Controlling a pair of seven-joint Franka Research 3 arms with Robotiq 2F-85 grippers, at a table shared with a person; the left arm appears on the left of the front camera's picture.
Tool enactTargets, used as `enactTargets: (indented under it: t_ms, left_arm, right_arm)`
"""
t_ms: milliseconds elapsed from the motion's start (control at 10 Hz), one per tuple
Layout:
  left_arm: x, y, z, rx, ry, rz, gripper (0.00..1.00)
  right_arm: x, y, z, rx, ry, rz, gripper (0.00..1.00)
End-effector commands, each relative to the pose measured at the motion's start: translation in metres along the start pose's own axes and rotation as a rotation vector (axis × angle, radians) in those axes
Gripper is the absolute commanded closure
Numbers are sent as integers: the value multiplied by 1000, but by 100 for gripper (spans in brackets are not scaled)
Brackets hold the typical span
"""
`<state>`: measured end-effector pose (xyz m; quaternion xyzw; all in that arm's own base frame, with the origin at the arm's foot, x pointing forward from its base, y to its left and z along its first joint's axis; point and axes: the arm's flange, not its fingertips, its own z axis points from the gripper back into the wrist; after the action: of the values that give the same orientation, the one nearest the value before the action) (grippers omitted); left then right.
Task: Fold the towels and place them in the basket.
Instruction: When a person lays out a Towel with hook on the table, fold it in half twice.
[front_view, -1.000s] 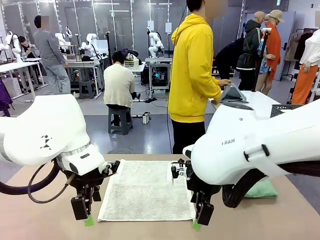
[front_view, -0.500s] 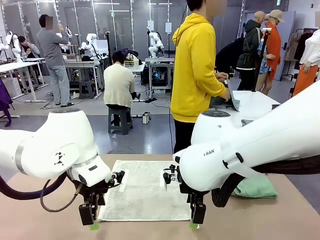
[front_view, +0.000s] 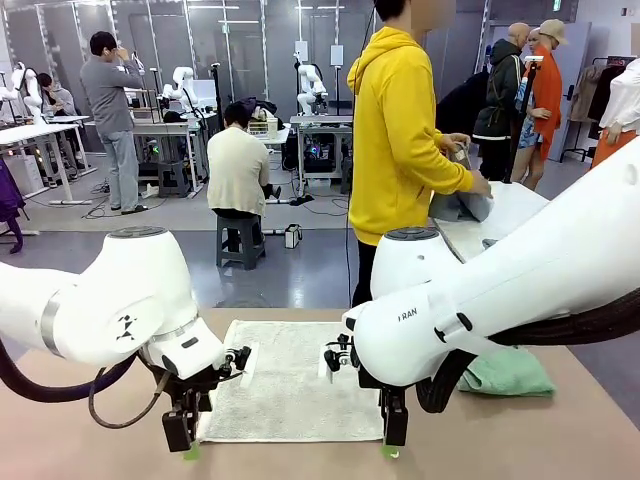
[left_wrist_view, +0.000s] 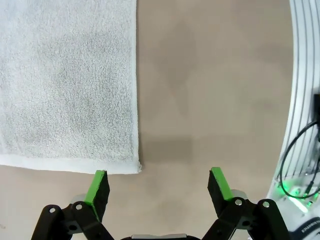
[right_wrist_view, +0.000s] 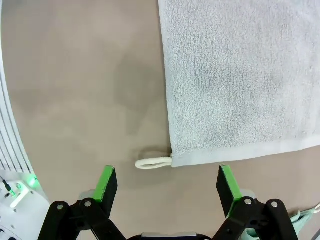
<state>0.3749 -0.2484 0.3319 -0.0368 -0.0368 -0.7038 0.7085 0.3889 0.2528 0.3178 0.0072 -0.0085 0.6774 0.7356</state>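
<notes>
spread towel (front_view: 290, 385) lies flat on the table (front_view: 100, 440), at centre. left claw (front_view: 188, 448) hangs over its near left corner, right claw (front_view: 392, 445) over its near right corner, where the corner loop (right_wrist_view: 152, 162) juts sideways onto the table. second towel (front_view: 510, 372) lies to the right, apart. person (front_view: 400, 150) stands beyond the far edge.

A cream towel (front_view: 290, 380), a seemingly mint-green towel (front_view: 510, 372), a tan table (front_view: 520, 440).

Terry cloth on a matt counter (left_wrist_view: 210, 75).
Pale towel (front_view: 290, 385): rough looped terry, flatter woven hem, smooth corded loop (right_wrist_view: 152, 162). Mint towel (front_view: 510, 372): soft cloth. Counter: smooth, brown, no sheen. Arm shells (front_view: 110, 300): glossy white plastic. Left end effector (left_wrist_view: 157, 182): matt black body, matt green pads (left_wrist_view: 97, 187).
</notes>
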Motion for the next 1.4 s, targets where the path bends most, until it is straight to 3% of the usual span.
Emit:
enactTargets:
  t_ms: [0,200,1200,1300]
  left_arm:
    - [2,9,-10,25,4,-4,0]
    - [4,12,-17,35,44,12,0]
    - [0,21,-34,37,45,26,0]
    - [-1,22,-34,36,50,30,14]
  right_arm:
    - [9,-5,-4,-11,44,-31,0]
    - [11,-4,-10,-20,62,-30,0]
    - [7,-13,-29,-12,47,-31,0]
    - [7,-14,-28,-12,46,-32,0]
